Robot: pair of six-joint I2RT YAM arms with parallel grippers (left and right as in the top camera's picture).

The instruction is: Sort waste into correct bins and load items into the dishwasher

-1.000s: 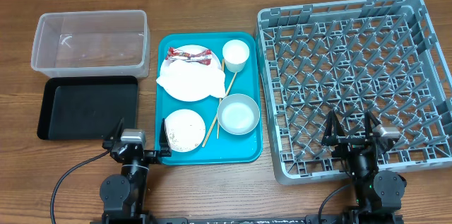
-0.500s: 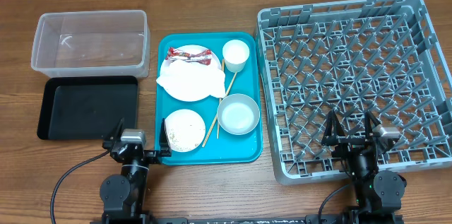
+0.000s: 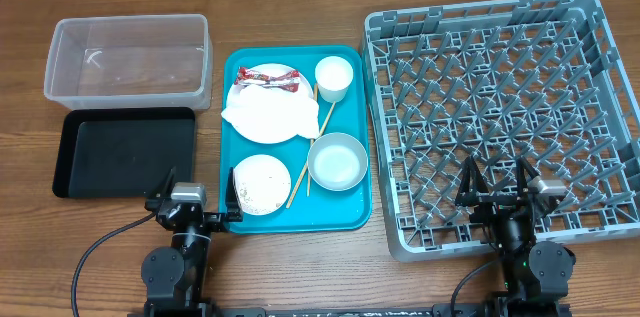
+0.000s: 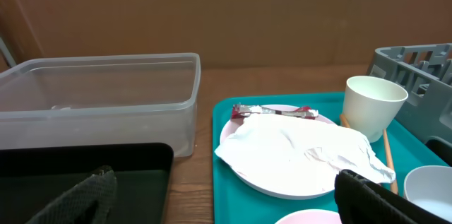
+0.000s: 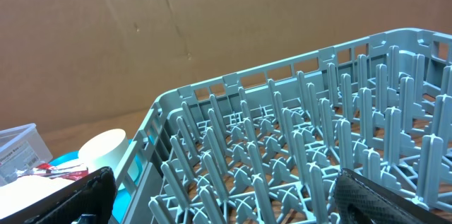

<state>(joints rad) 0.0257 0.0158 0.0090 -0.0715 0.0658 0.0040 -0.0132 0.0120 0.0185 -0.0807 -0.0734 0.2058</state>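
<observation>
On the teal tray (image 3: 352, 219) lie a large plate (image 3: 262, 125) with a crumpled white napkin (image 3: 266, 109) (image 4: 304, 150) on it, a red-and-white wrapper (image 3: 268, 79) (image 4: 275, 112), a white cup (image 3: 334, 76) (image 4: 373, 104), a pale bowl (image 3: 337, 161), a smaller plate (image 3: 261, 183) and two chopsticks (image 3: 299, 180). The clear tub (image 3: 128, 57) (image 4: 99, 104) and the black tray (image 3: 125, 151) (image 4: 78, 174) sit at the left. The grey dish rack (image 3: 500, 117) (image 5: 296, 153) is at the right. My left gripper (image 3: 196, 202) (image 4: 226, 203) is open and empty at the teal tray's front left corner. My right gripper (image 3: 497, 189) (image 5: 226, 196) is open and empty over the rack's front edge.
Brown cardboard walls stand behind the wooden table (image 3: 300, 17). Both arm bases sit at the table's front edge. The rack holds nothing between its pegs.
</observation>
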